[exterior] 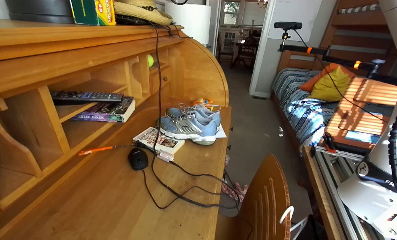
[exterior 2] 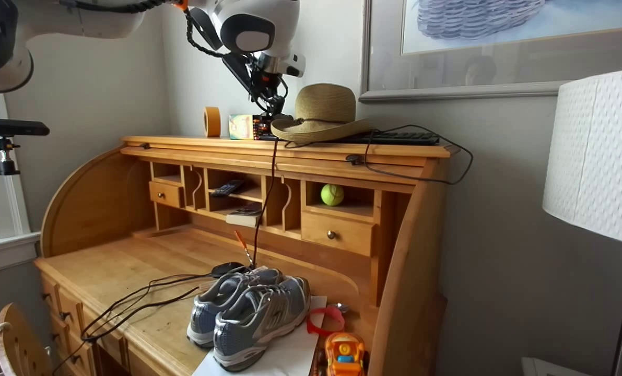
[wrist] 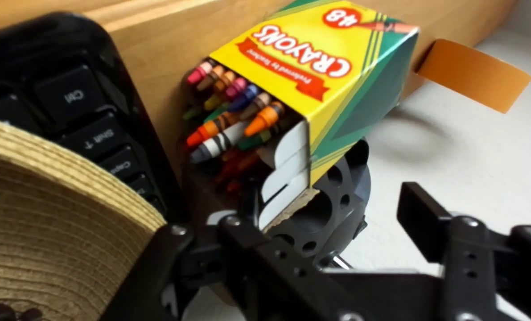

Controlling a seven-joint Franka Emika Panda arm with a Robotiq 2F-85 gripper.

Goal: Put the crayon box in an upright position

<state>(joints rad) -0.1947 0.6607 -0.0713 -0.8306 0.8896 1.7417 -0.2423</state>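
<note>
Gripper (wrist: 334, 209): jaws wide apart, nothing held.
Crayon box (wrist: 312, 84): on its side ahead of the jaws, open end facing them.
Grasp: likely the step in hand, not yet made.
Uprighting: probably needs closing on the box, then turning its open end up.

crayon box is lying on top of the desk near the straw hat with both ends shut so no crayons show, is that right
Not quite: the wrist view shows one end of the crayon box open, with crayons showing in it. The rest holds: it is lying on top of the desk near the straw hat.
</note>
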